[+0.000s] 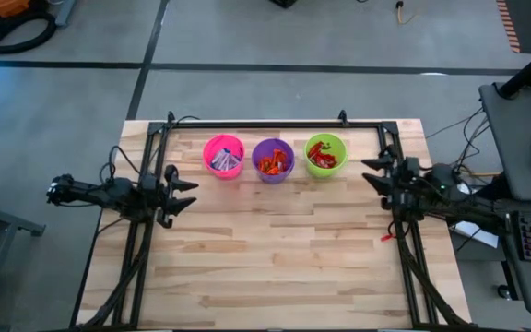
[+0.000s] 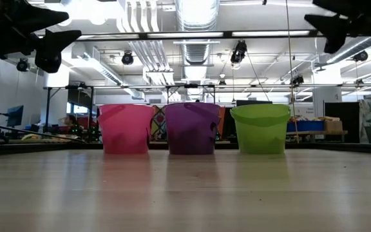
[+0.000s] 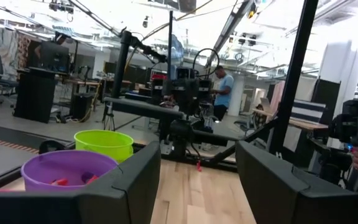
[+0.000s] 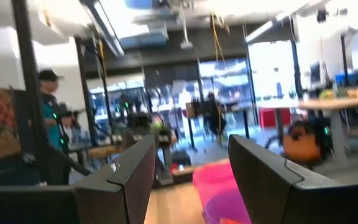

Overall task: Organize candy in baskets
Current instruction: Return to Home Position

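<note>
Left tool (image 1: 188, 195) and right tool (image 1: 371, 173) gape half open, empty, baskets (image 1: 255, 152) between them. Draw back level, clear of rims.

Bright ceiling lights (image 2: 195, 13) glare overhead, leaving the wooden table (image 1: 275, 249) evenly lit with faint shadows.

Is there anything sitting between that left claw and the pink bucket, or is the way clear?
Nothing visible does. Only bare table lies between the open left gripper, at the table's left side, and the pink bucket. The right gripper waits opposite.
</note>
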